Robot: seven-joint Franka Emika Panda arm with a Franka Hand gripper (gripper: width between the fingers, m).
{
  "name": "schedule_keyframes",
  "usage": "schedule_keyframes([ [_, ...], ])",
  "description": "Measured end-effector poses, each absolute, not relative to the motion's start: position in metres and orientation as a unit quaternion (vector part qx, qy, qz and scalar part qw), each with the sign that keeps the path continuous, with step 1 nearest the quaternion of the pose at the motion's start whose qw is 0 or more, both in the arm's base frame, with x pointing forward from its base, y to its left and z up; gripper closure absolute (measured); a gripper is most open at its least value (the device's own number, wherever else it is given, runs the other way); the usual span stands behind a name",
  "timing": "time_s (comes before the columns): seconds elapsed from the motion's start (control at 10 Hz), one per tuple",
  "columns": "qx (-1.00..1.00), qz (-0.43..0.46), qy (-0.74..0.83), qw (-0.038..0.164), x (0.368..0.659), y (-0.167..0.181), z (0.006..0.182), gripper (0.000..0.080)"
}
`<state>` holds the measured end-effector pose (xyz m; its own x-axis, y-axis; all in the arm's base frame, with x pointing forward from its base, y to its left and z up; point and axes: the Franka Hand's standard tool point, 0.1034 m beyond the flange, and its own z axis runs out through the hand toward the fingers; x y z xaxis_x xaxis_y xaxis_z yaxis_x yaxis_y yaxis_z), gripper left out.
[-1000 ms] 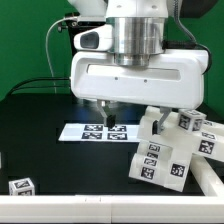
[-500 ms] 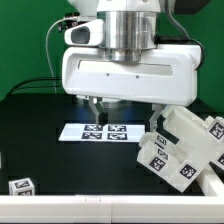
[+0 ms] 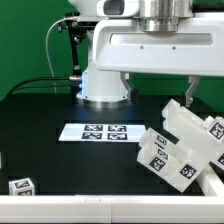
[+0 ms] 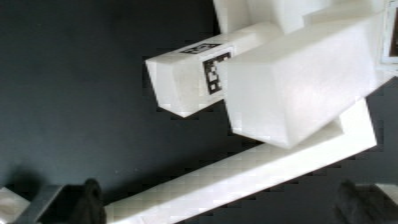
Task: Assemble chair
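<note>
Black tabletop with a green backdrop behind it, pretty standard rig. The marker board lies flat in the middle of the exterior view, and the arm's base stands behind it.

The chair body sits at the lower right of the exterior view. It's a chunky white cluster of slabs with square tags on the faces, lying tilted rather than square to the table. It looks to be nudged up against a white angled rail in that corner, probably so the thing is braced and can't slide when another part gets pushed in. From the wrist view, the chair body overlaps that rail, but whether they actually touch is hard to call.

The claw hangs at the upper right of the exterior view, spread wide with nothing between its fingers. That width makes sense, since these slabs are fat. The chair body is below it and a bit toward the exterior view's right. One finger is near the top edge of the cluster, though they look apart. In the wrist view the claw shows only its dark tips, clear of the white parts.

One small tagged block lies well apart at the lower left, likely a nut waiting its turn.
</note>
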<state>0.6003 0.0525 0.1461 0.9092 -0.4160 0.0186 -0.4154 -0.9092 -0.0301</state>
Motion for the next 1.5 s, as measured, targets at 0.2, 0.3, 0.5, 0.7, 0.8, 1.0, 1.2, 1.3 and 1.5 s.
schedule_keyframes([
  [0.2, -0.977, -0.008, 0.213, 0.012, 0.598, 0.052, 0.144, 0.0151],
  [0.3, -0.976, 0.01, 0.217, 0.008, 0.586, 0.048, 0.136, 0.0151],
  [0.5, -0.975, -0.004, 0.22, 0.008, 0.583, 0.053, 0.13, 0.0151],
  [0.7, -0.975, -0.024, 0.219, 0.01, 0.588, 0.055, 0.13, 0.0151],
  [0.8, -0.976, -0.029, 0.216, 0.01, 0.589, 0.056, 0.13, 0.0151],
  [1.0, -0.976, -0.057, 0.21, 0.008, 0.596, 0.043, 0.126, 0.0151],
  [1.2, -0.977, -0.067, 0.205, 0.001, 0.597, 0.03, 0.115, 0.0151],
  [1.3, -0.976, -0.069, 0.206, -0.001, 0.599, 0.025, 0.111, 0.0151],
  [1.5, -0.976, -0.068, 0.207, -0.006, 0.599, 0.024, 0.103, 0.0151],
])
